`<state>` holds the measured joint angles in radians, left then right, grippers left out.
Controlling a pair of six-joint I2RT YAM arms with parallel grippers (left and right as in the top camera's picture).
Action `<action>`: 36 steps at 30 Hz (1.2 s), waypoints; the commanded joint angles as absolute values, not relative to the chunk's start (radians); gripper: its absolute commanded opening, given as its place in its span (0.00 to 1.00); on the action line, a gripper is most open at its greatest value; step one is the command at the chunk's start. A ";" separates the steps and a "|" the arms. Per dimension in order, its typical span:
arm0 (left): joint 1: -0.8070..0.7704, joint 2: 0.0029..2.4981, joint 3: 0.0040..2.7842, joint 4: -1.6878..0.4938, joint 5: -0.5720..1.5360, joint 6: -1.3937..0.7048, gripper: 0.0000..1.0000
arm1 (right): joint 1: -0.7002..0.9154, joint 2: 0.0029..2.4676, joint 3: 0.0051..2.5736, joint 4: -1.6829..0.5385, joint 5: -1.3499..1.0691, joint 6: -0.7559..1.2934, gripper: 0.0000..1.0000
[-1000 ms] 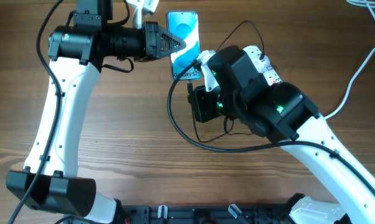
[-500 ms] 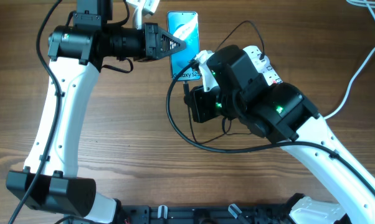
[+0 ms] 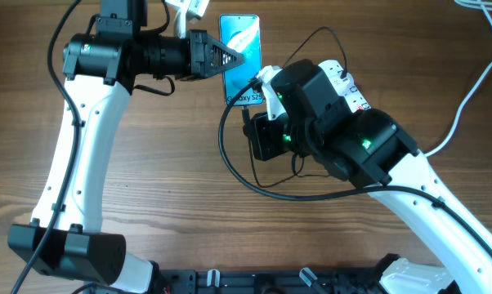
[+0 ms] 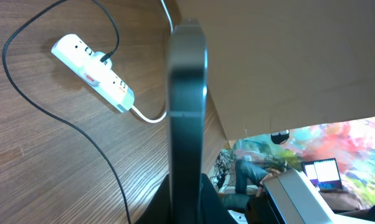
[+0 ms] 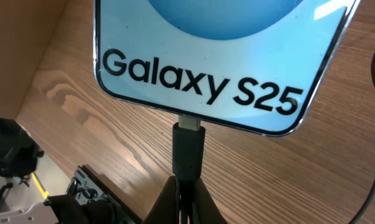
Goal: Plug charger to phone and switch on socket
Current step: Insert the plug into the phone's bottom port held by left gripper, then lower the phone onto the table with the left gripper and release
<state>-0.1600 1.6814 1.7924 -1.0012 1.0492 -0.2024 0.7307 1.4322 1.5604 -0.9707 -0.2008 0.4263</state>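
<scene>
I am holding my left arm stretched across toward the far edge of the desk, its wrist turned sideways, with the left gripper (image 3: 232, 59) clamping the left edge of the Galaxy S25 phone (image 3: 244, 41). The left wrist camera is showing that phone edge-on between the fingers.

My right arm is reaching in from the near right corner and bending over the middle of the desk. The right gripper (image 5: 186, 190) is pinching the charger (image 3: 230, 155) by its connector (image 5: 189, 149), and the tip is touching the port in the phone's lower edge. I cannot tell how deep it is sitting.

The white power strip (image 4: 94, 68) is lying just right of the phone toward the far edge. The right arm is covering most of it in the overhead view. The black cable is looping around the right wrist toward the near side.

I am counting one phone, one power strip and one black charger. A white cord (image 3: 475, 82) is showing as two stretches at the far right corner, and I cannot tell whether they join.
</scene>
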 commanded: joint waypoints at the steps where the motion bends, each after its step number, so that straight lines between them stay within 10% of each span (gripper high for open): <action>1: -0.160 1.678 1.801 -1.004 1.104 -0.179 0.04 | 0.729 1.423 1.585 -0.951 -0.154 0.448 0.04; 28: -0.160 1.678 1.801 -1.052 1.110 -0.160 0.04 | 0.693 1.423 1.600 -0.859 -0.131 0.420 0.17; 33: -0.160 1.681 1.801 -1.061 0.990 -0.164 0.04 | 0.693 1.423 1.600 -0.913 -0.131 0.452 0.34; 36: -0.160 1.707 1.799 -1.109 0.845 -0.165 0.04 | 0.691 1.423 1.600 -0.955 -0.118 0.477 0.80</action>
